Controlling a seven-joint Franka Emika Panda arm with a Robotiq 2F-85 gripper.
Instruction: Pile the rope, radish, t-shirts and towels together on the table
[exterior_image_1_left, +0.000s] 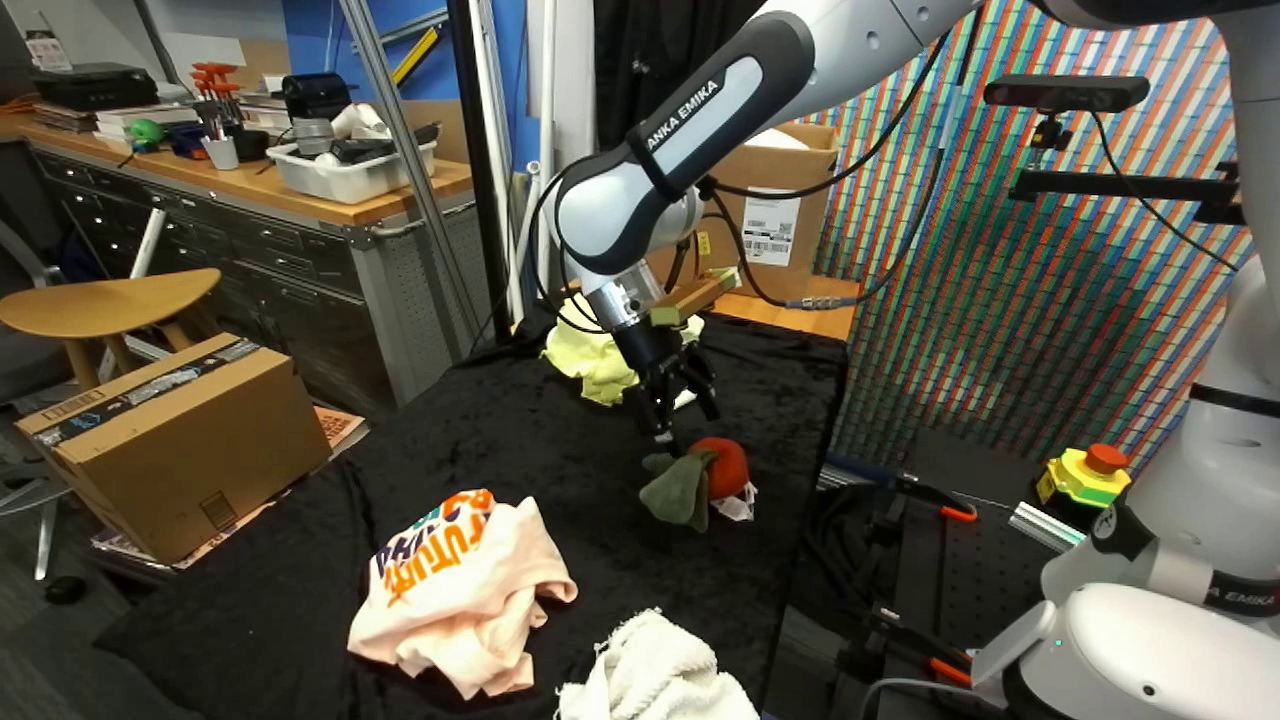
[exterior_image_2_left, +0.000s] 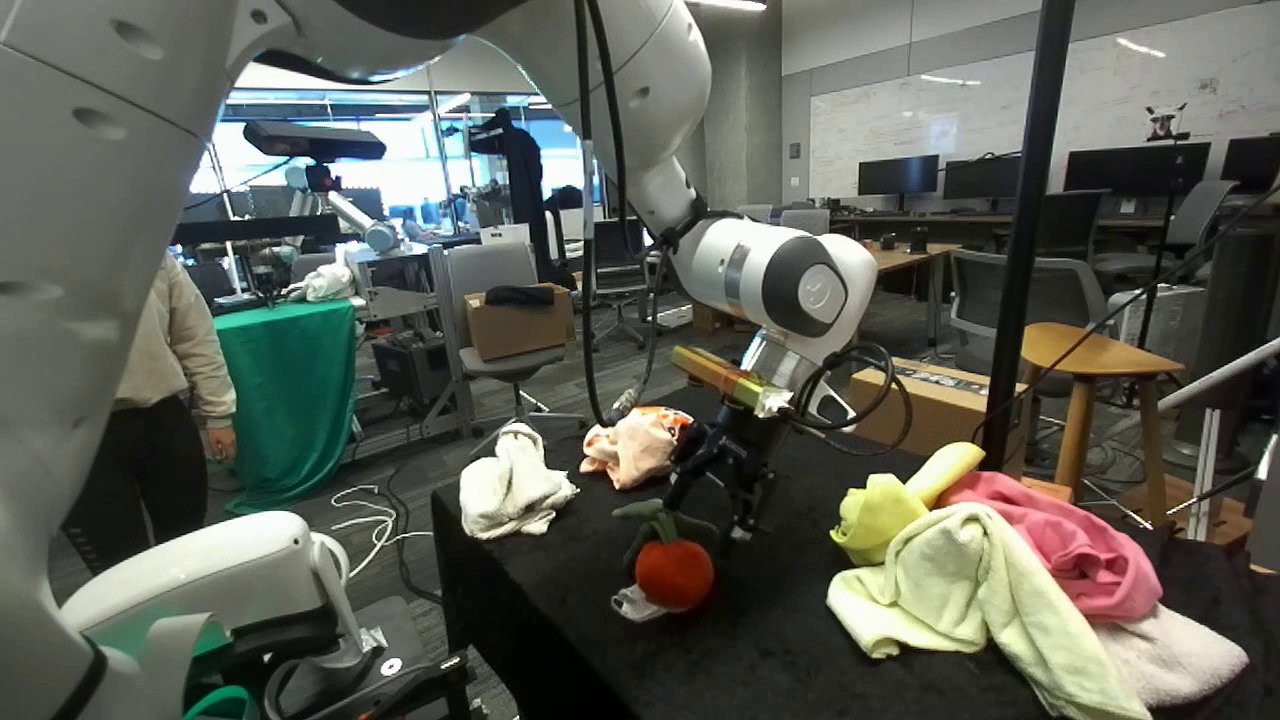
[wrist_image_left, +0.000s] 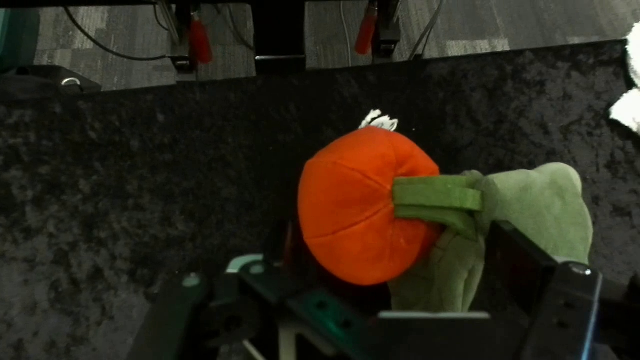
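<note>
The radish (exterior_image_1_left: 722, 468) is a red-orange plush with green leaves and a white frayed tip; it lies on the black-covered table in both exterior views (exterior_image_2_left: 675, 575) and the wrist view (wrist_image_left: 365, 205). My gripper (exterior_image_1_left: 688, 428) is open and empty close above it, its fingers spread either side of the radish and leaves in the wrist view (wrist_image_left: 400, 245). A peach t-shirt (exterior_image_1_left: 460, 600) with lettering and a white towel (exterior_image_1_left: 655, 675) lie apart. Yellow cloth (exterior_image_2_left: 880, 515), a pale green towel (exterior_image_2_left: 950, 580), pink cloth (exterior_image_2_left: 1070, 550) and whitish cloth (exterior_image_2_left: 1175, 655) lie heaped together. I cannot make out a separate rope.
The table's edge runs close beside the radish in the wrist view (wrist_image_left: 200, 82). Cardboard boxes stand by the table (exterior_image_1_left: 190, 440) and behind the arm (exterior_image_1_left: 775, 215). A cable (exterior_image_2_left: 900, 400) loops at the wrist. A black pole (exterior_image_2_left: 1030, 230) rises by the cloth heap.
</note>
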